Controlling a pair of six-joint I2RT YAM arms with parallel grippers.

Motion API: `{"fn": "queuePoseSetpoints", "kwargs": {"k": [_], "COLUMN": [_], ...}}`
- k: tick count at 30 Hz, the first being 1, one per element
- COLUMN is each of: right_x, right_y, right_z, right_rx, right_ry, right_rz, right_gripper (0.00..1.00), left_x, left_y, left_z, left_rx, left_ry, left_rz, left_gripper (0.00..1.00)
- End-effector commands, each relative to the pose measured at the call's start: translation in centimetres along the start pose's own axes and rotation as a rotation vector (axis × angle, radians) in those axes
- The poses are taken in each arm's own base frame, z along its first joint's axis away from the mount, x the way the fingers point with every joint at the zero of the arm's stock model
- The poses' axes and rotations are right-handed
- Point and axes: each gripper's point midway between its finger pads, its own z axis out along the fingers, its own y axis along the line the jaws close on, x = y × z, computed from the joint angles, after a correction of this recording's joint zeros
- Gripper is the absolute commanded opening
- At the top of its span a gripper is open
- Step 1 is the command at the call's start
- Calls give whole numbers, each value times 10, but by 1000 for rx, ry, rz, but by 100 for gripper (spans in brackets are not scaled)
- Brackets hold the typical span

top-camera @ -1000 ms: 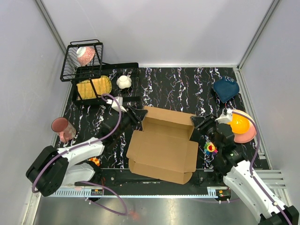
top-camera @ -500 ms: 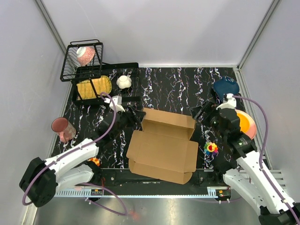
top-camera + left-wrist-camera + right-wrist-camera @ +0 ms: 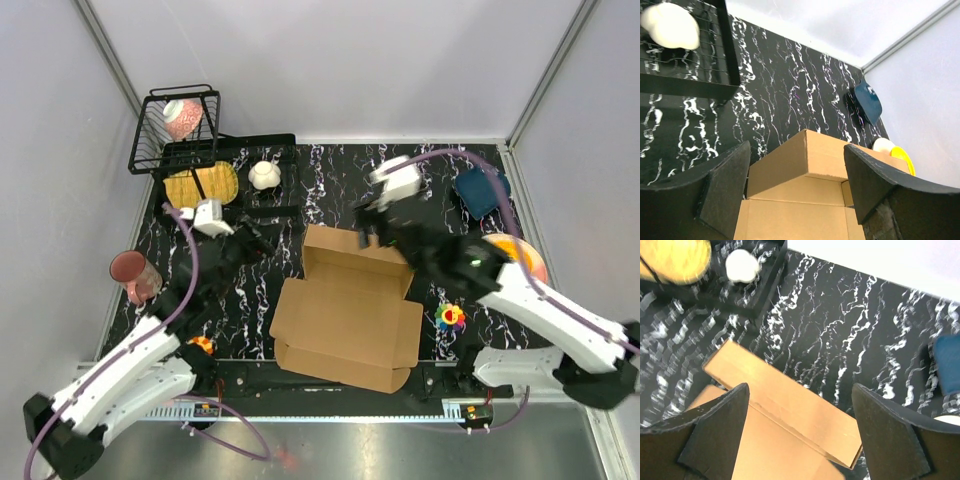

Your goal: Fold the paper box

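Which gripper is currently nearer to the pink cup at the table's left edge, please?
Left. The left gripper hangs right of the pink cup; the right gripper is over the far flap of the paper box.

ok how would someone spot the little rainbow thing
Start at the brown paper box in the middle of the black marbled table. Just off its right edge sits the small rainbow toy. Its many-coloured petals set it apart from the plain orange dish beyond it.

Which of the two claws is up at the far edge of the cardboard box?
The right gripper, open above the paper box's far flap; the left gripper is off its left side.
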Motion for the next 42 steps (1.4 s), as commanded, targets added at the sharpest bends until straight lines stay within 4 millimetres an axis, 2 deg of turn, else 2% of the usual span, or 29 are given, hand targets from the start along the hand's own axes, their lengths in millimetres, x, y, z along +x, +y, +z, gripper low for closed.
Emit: {"fn": "queuePoseSetpoints", "kwargs": {"k": [1, 2, 3, 4, 9, 18, 22, 25, 29, 35, 42], "right_x": [2, 5, 15, 23, 76, 119, 140, 148, 141, 143, 150], "right_y": [17, 24, 36, 51, 71, 74, 76, 72, 57, 56, 55], "right_z": [-5, -6, 0, -4, -1, 15, 22, 32, 47, 63, 74], "right_rx": [246, 268, 268, 238, 232, 245, 221, 235, 301, 317, 313], "right_ry": [-8, -12, 6, 6, 75, 159, 196, 216, 222, 226, 247], "right_rz": [-543, -597, -663, -726, -956, -1136, -1152, -1161, -1136, -1155, -1182], "right_gripper": [90, 91, 91, 91, 90, 90, 90, 90, 87, 83, 60], "left_x": [-1, 0, -2, 2, -1, 3, 5, 7, 7, 6, 6], "left_y": [38, 42, 46, 52, 66, 68, 67, 68, 67, 68, 70], "left_z": [-29, -34, -43, -47, -68, -73, -72, -71, -70, -70, -71], "left_rx": [-114, -123, -121, -136, -160, -151, -147, -149, -149, -155, -155], "left_ry": [-54, -58, -70, -69, -90, -78, -73, -68, -65, -75, -80], "left_rz": [-17, -31, -34, -30, -21, -23, -24, -24, -26, -24, -27], "left_gripper": [78, 78, 78, 78, 78, 78, 78, 78, 77, 77, 77]}}
